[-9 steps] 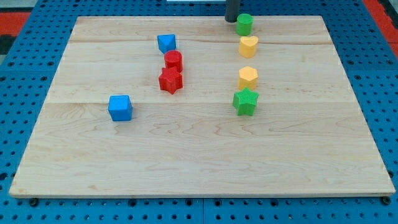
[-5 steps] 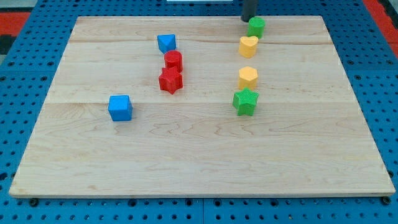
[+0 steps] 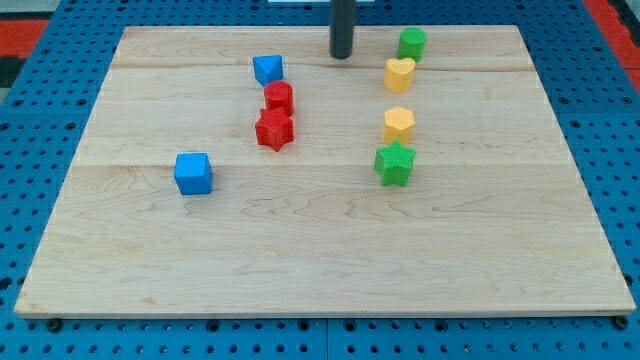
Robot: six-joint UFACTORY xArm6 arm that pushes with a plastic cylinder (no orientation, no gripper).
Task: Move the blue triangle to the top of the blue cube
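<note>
The blue triangle [image 3: 267, 69] lies near the view's top, left of centre. The blue cube [image 3: 193, 173] sits lower and further left, well apart from it. My tip [image 3: 341, 55] is at the view's top, to the right of the blue triangle and to the left of the green cylinder [image 3: 411, 43], touching neither.
A red cylinder [image 3: 279, 98] and a red star [image 3: 273, 130] stand just below the blue triangle. On the right are a yellow heart [image 3: 399, 74], a yellow hexagon [image 3: 399, 124] and a green star [image 3: 394, 163]. The wooden board [image 3: 320, 260] lies on a blue pegboard.
The tip nudged the green cylinder a little to the right, then moved left and slightly down, away from it. The other blocks have not moved.
</note>
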